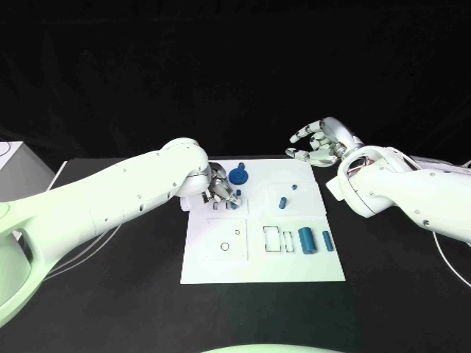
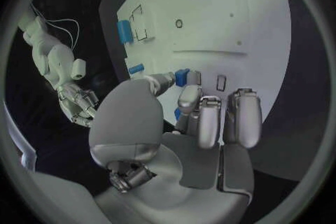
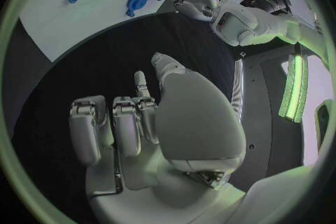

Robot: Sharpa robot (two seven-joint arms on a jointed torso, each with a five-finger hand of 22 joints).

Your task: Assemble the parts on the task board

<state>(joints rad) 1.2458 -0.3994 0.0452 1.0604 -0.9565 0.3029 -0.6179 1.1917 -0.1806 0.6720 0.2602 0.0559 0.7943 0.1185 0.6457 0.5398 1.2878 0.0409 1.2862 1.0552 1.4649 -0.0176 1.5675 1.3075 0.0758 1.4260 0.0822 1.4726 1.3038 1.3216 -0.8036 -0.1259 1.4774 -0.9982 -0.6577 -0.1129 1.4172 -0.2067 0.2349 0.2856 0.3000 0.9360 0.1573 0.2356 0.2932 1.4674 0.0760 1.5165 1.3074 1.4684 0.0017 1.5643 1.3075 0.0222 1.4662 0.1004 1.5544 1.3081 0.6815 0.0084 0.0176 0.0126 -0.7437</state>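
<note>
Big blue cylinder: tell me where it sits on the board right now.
In the head view the big blue cylinder lies in the task board's near-right part, between a black-outlined slot and a smaller blue cylinder, away from both hands.

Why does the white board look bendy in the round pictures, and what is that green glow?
In the left wrist view, the fisheye lens curves the task board. In the right wrist view, green light glows beyond the right hand. In the head view, the board's edges stay straight.
</note>
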